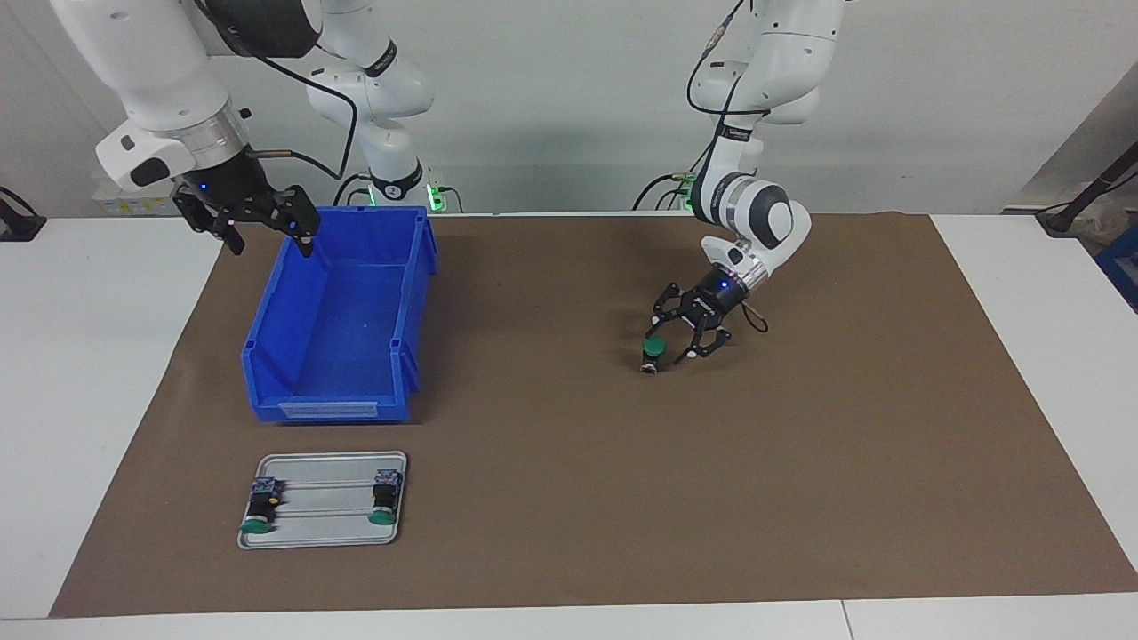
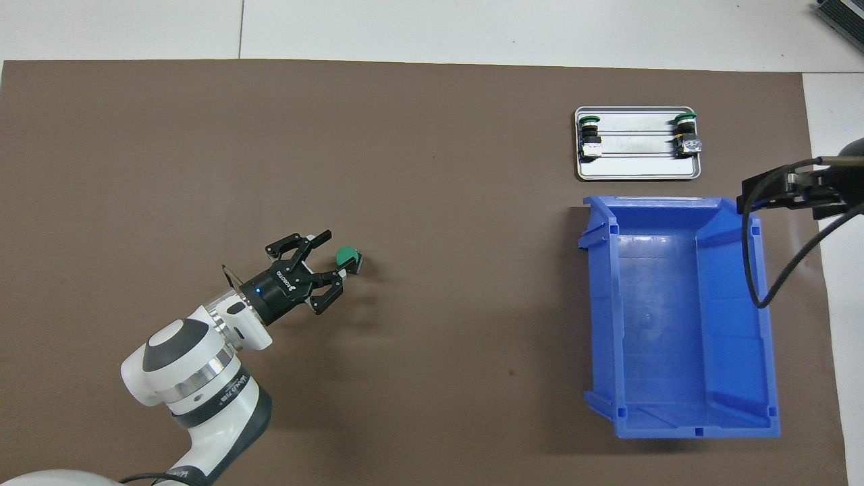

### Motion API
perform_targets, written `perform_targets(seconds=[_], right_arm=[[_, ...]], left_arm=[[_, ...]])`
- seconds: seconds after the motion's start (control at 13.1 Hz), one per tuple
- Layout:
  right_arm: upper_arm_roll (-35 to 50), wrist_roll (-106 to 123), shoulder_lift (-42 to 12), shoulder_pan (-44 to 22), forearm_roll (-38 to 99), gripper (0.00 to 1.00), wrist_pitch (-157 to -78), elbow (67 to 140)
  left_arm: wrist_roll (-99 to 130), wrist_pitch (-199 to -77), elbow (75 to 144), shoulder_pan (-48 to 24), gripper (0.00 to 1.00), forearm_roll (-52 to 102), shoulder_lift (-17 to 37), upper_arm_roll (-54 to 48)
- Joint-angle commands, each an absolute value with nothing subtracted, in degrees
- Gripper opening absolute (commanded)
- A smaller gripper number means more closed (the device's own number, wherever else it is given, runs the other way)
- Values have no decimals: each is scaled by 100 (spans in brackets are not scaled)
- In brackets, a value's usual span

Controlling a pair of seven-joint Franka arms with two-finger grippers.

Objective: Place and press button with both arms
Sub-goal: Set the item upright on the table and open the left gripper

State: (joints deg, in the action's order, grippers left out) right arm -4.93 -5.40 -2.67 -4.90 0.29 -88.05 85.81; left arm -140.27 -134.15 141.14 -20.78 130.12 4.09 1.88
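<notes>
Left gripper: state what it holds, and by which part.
Nothing is held. The left gripper is open above the mat, its fingers either side of the button, not closed on it.

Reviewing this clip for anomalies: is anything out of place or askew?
One button stands alone on the mat at the open left gripper, while two buttons lie on the tray. Blue bin is empty. Nothing spilled.

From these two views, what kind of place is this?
Probably a robotics lab bench, not a production line: two white arms at a table with a brown mat, a blue bin and a metal tray of pushbuttons. The left pincer sits open by a green-capped button.
</notes>
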Motion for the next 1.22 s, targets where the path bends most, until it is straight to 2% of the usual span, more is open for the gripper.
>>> perform_targets(seconds=[0.0, 0.31, 0.69, 0.92, 1.15], right_arm=[[-440, -826, -114, -510, -26, 96, -8947, 8780], [-439, -817, -114, -501, -18, 97, -8930, 8789], [-448, -826, -9, -422, 9, 99, -8947, 9008], [-448, -695, 70, -457, -35, 99, -8939, 9158], [-448, -510, 79, -492, -44, 99, -8912, 9167]], left_arm=[[-13572, -13667, 14177, -2162, 70, 12929, 106, 211], [-12624, -13676, 13905, -2040, 72, 12115, 79, 290], [-10191, -13377, 13377, -1196, 71, 9286, 62, 307], [-8960, -13430, 13254, -1187, 71, 8519, -192, 308], [-7309, -13386, 13027, -1195, 71, 7071, -387, 308]])
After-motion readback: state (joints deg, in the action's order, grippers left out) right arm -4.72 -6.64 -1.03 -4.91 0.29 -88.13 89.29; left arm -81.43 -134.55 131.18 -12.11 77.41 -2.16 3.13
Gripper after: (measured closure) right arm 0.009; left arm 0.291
